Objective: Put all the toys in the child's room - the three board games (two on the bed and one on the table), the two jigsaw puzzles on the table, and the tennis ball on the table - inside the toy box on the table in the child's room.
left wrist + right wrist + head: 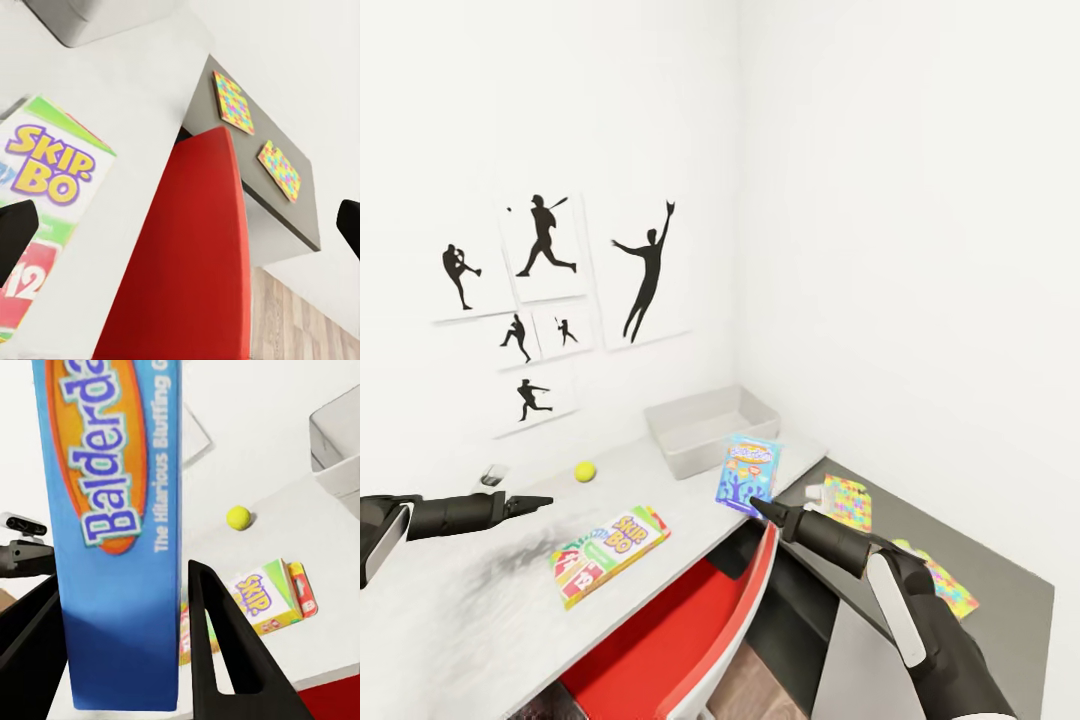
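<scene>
Blue board game [749, 473] upright in clamped right tool [757, 503]; left tool [546, 500] spread, empty.

White-green-red SKIP-BO board game box [41, 225] cut off by left wrist view's edge; blue Balderdash board game box [112, 525] cropped, title incomplete; second multicoloured jigsaw puzzle square [948, 590] partly hidden behind right arm; pale grey toy box [337, 442] cut by edge

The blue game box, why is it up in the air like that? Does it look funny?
A bit. The blue Balderdash box stands upright above the table's edge because the right gripper is pinching it, near the empty toy box. The SKIP-BO box lies flat.
</scene>
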Motion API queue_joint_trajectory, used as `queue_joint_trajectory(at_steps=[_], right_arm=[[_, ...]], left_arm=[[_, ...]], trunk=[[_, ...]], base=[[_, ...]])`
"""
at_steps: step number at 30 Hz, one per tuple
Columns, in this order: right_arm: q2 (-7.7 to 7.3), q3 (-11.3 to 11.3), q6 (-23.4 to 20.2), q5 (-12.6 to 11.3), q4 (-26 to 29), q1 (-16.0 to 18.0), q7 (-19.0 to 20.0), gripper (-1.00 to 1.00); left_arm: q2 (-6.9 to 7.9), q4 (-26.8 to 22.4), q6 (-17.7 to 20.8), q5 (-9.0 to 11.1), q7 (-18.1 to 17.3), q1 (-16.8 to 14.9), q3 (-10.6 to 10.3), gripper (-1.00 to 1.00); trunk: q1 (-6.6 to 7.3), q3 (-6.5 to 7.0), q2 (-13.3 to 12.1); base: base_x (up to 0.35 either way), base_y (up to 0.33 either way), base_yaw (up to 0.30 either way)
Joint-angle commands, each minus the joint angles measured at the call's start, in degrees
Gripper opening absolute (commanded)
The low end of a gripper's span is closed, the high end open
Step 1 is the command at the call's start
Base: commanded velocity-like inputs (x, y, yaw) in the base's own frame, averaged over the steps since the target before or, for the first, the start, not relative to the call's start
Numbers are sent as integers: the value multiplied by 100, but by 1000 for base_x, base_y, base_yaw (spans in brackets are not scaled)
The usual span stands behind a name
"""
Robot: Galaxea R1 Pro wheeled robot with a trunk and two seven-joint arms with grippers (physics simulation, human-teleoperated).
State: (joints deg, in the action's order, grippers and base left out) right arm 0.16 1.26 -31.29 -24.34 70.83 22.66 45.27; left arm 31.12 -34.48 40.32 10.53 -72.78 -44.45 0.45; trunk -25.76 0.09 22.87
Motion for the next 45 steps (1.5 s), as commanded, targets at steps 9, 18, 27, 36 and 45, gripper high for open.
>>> queue_joint_trajectory(at_steps=[9, 18, 27, 36, 45], right_arm=[[-41, 19, -40, -44, 62, 1, 33, -100], [-59, 23, -41, -44, 71, 1, 27, -100], [-59, 23, -36, -44, 62, 1, 25, -100], [-59, 23, -35, -44, 59, 1, 24, -100], [-55, 22, -35, -44, 69, 1, 25, -100]], left_arm=[[0, 3, 54, 19, -5, -3, -1, 100], [0, 3, 54, 19, -8, -2, -1, 100], [0, 3, 54, 19, -8, 1, -1, 100], [0, 3, 54, 19, -8, 1, -1, 100], [0, 3, 54, 19, -5, 2, -1, 100]], trunk=[[-2, -2, 5], [-2, -2, 5], [-2, -2, 5], [-2, -2, 5], [-2, -2, 5]], base=[[0, 0, 291], [0, 0, 285], [33, -96, 39], [40, -22, 1], [275, -2, 0]])
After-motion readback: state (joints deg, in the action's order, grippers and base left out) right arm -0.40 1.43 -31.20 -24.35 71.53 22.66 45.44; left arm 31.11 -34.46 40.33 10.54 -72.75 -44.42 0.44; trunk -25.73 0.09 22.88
